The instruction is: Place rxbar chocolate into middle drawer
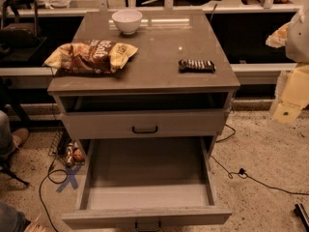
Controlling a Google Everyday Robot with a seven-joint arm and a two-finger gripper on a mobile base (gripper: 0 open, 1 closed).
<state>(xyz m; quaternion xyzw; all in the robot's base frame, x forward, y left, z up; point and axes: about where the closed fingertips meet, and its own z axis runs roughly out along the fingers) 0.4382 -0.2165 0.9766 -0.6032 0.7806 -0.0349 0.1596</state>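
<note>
The bar (196,65) is left on the top (159,50); the gripper (288,100) is held at right, open; the bar could be shoved off by a low grasp.

You have the near-black rxbar chocolate (196,65), striped with pale lettering, by the right edge of the grey-brown table (159,42). By the left edge lies a brown-and-yellow chip bag (91,57) with pale lettering, and by the far edge a plain white bowl (127,21). Your tool (288,105) is pale cream-yellow and hangs out past the table's right edge. The middle drawer (147,197) is plain grey with a small black handle, matching the grey bottom front and its black handle.
</note>
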